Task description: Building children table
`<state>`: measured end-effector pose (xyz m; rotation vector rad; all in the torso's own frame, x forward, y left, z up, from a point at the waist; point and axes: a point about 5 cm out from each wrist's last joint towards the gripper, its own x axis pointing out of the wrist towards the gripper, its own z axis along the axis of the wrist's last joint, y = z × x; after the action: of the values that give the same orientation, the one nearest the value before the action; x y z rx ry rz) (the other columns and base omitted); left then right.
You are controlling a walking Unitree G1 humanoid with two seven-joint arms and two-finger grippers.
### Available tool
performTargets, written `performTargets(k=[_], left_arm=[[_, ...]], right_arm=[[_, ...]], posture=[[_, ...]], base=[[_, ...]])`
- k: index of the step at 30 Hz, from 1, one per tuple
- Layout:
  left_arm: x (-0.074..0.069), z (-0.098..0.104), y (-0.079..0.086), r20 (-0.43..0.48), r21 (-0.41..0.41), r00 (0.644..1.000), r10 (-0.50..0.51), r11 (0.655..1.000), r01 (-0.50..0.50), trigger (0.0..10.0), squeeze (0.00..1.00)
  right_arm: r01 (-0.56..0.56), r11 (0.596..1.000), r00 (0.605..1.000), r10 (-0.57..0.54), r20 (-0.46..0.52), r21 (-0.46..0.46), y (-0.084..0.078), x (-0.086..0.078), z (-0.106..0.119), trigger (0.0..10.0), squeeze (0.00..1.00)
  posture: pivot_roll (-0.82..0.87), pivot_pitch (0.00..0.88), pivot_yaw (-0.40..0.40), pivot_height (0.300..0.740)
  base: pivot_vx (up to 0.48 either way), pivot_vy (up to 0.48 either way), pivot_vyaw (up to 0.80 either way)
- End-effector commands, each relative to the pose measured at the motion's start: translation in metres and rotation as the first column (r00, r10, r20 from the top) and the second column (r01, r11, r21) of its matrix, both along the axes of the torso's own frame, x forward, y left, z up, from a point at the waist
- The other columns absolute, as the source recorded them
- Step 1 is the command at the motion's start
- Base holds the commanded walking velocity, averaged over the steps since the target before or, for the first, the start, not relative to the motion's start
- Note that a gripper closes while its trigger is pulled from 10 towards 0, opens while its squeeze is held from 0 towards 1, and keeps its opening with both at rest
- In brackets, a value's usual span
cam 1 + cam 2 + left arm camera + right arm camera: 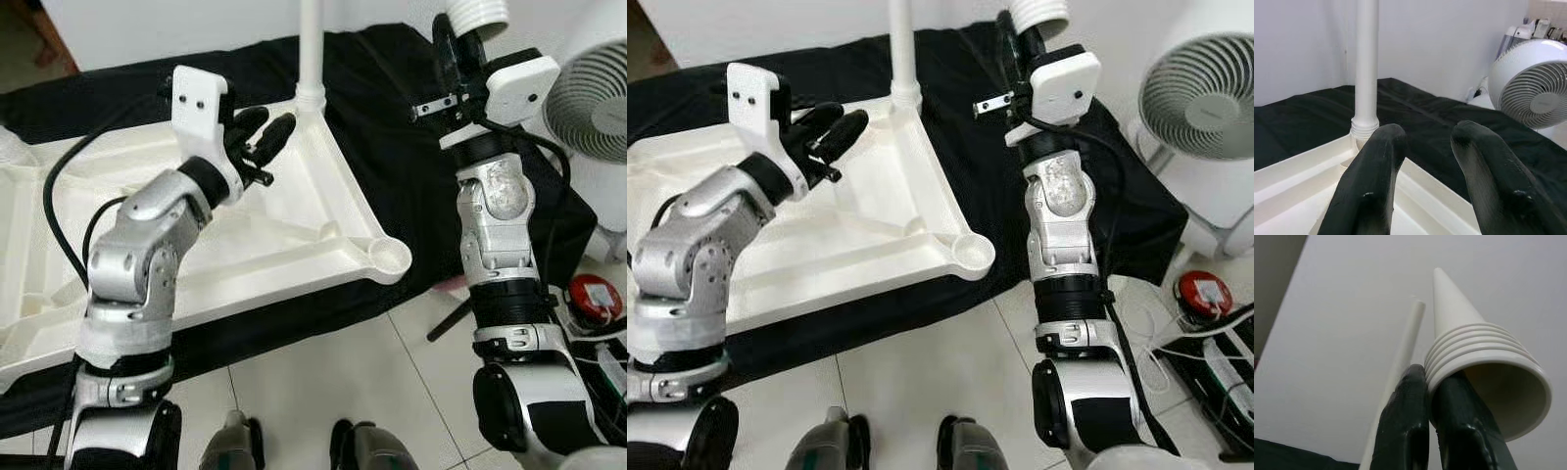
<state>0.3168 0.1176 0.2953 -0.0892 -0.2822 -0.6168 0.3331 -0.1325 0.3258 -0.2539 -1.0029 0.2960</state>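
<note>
right gripper pinches a loose table leg by its threaded rim beyond the tabletop; it could slip; left gripper hovers spread above the tabletop.

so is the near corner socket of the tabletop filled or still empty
Empty. The round corner socket of the upside-down tabletop shows a bare hollow, while the far corner already carries an upright leg. The right claw holds another threaded leg.
</note>
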Motion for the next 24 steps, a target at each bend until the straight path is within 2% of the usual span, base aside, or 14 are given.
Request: performTargets(k=[1,2,6,7,8,9,10,11,13,16,18,19,23,24], left_arm=[[-0.009,0.001,-0.012,0.020,0.068,0.945,-0.327,0.943,0.325,10.0,0.00],[-0.009,0.005,-0.014,0.021,0.067,0.933,-0.360,0.931,0.358,10.0,0.00],[-0.009,0.007,-0.015,0.016,0.058,0.923,-0.384,0.922,0.382,10.0,0.00],[-0.008,0.009,-0.016,0.007,0.035,0.912,-0.411,0.911,0.410,10.0,0.93],[-0.008,0.009,-0.016,0.007,0.035,0.912,-0.411,0.911,0.410,10.0,0.93],[-0.009,0.014,-0.016,0.005,0.006,0.895,-0.447,0.895,0.447,10.0,1.00],[-0.009,0.014,-0.016,0.005,0.006,0.895,-0.447,0.895,0.447,10.0,1.00],[-0.010,0.020,-0.016,0.011,-0.018,0.875,-0.484,0.875,0.484,10.0,1.00],[-0.010,0.026,-0.015,0.019,-0.036,0.862,-0.507,0.861,0.507,10.0,1.00],[-0.009,0.032,-0.014,0.029,-0.057,0.850,-0.526,0.848,0.527,10.0,1.00],[-0.007,0.038,-0.013,0.029,-0.086,0.839,-0.543,0.835,0.543,10.0,0.97],[-0.003,0.044,-0.011,0.031,-0.117,0.830,-0.557,0.823,0.556,10.0,0.00],[0.002,0.052,-0.008,0.035,-0.168,0.817,-0.576,0.802,0.573,10.0,0.00],[0.004,0.055,-0.005,0.032,-0.198,0.807,-0.589,0.788,0.583,10.0,0.00]], right_arm=[[-0.014,1.000,0.998,0.016,0.067,-0.027,0.003,-0.006,0.012,10.0,0.00],[-0.026,0.998,0.997,0.030,0.077,-0.051,0.006,-0.007,0.014,10.0,0.00],[-0.034,0.997,0.996,0.040,0.081,-0.070,0.008,-0.008,0.015,10.0,0.00],[-0.045,0.994,0.995,0.053,0.083,-0.095,0.011,-0.009,0.015,10.0,0.00],[-0.045,0.994,0.995,0.053,0.083,-0.095,0.011,-0.009,0.015,10.0,0.00],[-0.057,0.990,0.994,0.068,0.082,-0.126,0.013,-0.010,0.014,10.0,0.00],[-0.057,0.990,0.994,0.068,0.082,-0.126,0.013,-0.010,0.014,10.0,0.00],[-0.068,0.985,0.994,0.080,0.074,-0.158,0.015,-0.011,0.011,10.0,0.00],[-0.078,0.980,0.994,0.091,0.064,-0.183,0.016,-0.012,0.008,10.0,0.00],[-0.086,0.975,0.994,0.098,0.050,-0.204,0.017,-0.013,0.004,10.0,0.00],[-0.095,0.971,0.994,0.105,0.036,-0.221,0.017,-0.013,0.001,10.0,0.00],[-0.106,0.966,0.993,0.114,0.019,-0.238,0.017,-0.014,-0.003,10.0,0.00],[-0.122,0.958,0.992,0.125,-0.004,-0.258,0.018,-0.016,-0.010,10.0,0.00],[-0.131,0.954,0.991,0.131,-0.020,-0.271,0.019,-0.018,-0.015,10.0,0.00]], posture=[[0.00,0.066,0.039,0.740],[0.00,0.064,0.038,0.740],[0.00,0.064,0.038,0.740],[0.00,0.063,0.037,0.740],[0.00,0.063,0.037,0.740],[0.00,0.062,0.033,0.740],[0.00,0.062,0.033,0.740],[0.00,0.061,0.026,0.740],[0.00,0.061,0.020,0.740],[0.00,0.059,0.015,0.740],[0.00,0.056,0.012,0.740],[-0.01,0.054,0.010,0.740],[-0.01,0.050,0.009,0.740],[-0.01,0.046,0.008,0.740]], base=[[0.000,0.000,0.00],[0.000,0.000,0.00],[0.000,0.000,0.00],[0.000,0.000,0.00],[0.000,0.000,0.00],[0.000,0.000,0.00],[0.000,0.000,0.00],[0.000,0.000,0.00],[0.000,0.000,0.00],[0.000,0.000,0.00],[0.000,0.000,0.00],[0.000,0.000,0.00],[0.000,0.000,0.00],[0.000,0.000,0.00]])
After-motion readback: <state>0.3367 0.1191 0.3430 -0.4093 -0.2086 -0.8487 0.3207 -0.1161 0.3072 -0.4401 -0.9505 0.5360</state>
